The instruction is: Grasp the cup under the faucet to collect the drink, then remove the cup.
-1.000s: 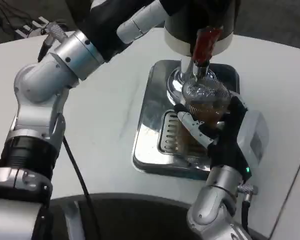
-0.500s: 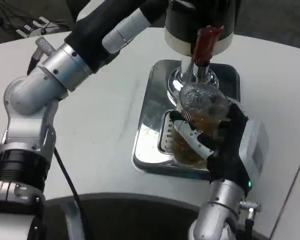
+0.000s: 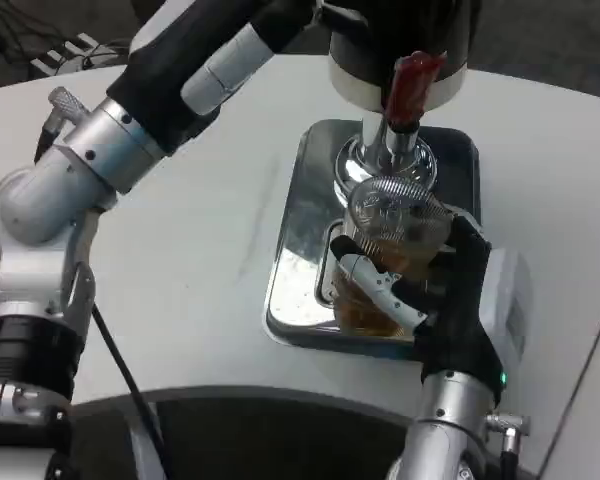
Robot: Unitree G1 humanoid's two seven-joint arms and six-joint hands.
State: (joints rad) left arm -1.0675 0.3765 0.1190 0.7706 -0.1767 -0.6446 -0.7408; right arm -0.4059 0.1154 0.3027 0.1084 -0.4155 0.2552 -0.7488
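White bench (image 3: 210, 230) carries everything here, and against it the left forearm (image 3: 70, 185) has swung lower and further toward the picture's left than a second ago; its hand is only partly in sight, so I cannot tell how its fingers lie. The steel drip tray (image 3: 300, 225) sits where it was. The cup (image 3: 385, 260) (clear plastic, amber drink inside) has come toward the robot, away from the faucet (image 3: 395, 150), and now tilts over the tray's near edge. The right hand (image 3: 435, 295) is clamped around it, white fingers (image 3: 380, 285) across the cup's front, black palm behind. The red tap handle (image 3: 410, 85) stands above the faucet, under the dispenser's dark body (image 3: 400, 30).
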